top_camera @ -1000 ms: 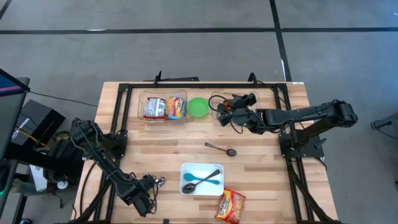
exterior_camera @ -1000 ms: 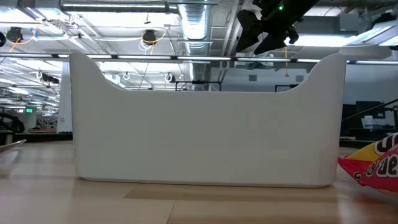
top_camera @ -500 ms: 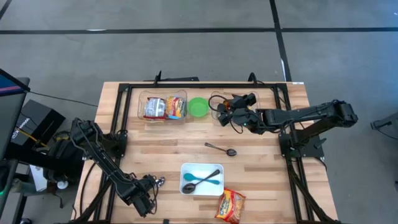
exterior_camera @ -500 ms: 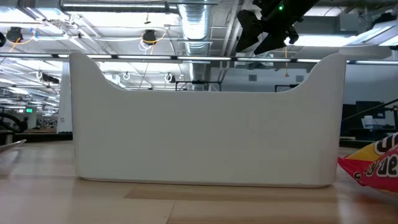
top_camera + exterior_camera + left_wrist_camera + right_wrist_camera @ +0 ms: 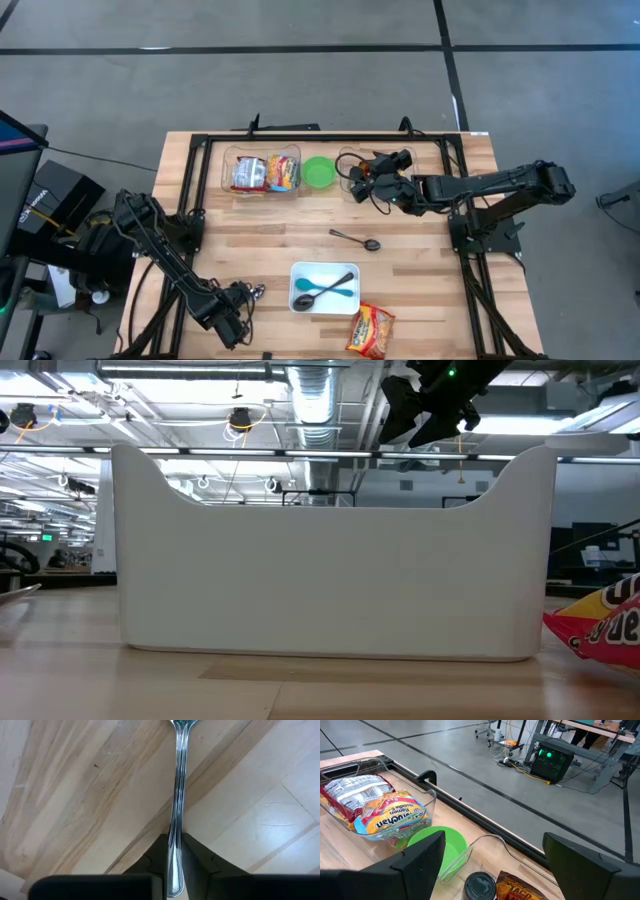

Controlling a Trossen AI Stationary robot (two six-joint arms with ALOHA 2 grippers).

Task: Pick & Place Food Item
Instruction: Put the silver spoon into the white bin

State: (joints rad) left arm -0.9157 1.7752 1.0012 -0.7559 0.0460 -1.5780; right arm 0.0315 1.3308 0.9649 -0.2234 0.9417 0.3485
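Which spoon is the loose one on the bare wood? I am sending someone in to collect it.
Start at the white tray near the table's front edge, with the teal spoon in it. Just behind that tray, in the middle of the table, the metal spoon lies alone on the wood. It is silvery with a dark bowl, in no container.

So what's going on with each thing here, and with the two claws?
Left claw: closed on a metal spoon handle, at the table's near left edge.
Metal spoon: lying flat on the wood, handle between the fingers.
Right claw: wide open, empty, above the far clear tub.
Noodle packets: piled in a clear tub.
Green bowl: upright, looks empty.
White tray: holds a teal spoon.
Snack bag: lying flat beside the tray.
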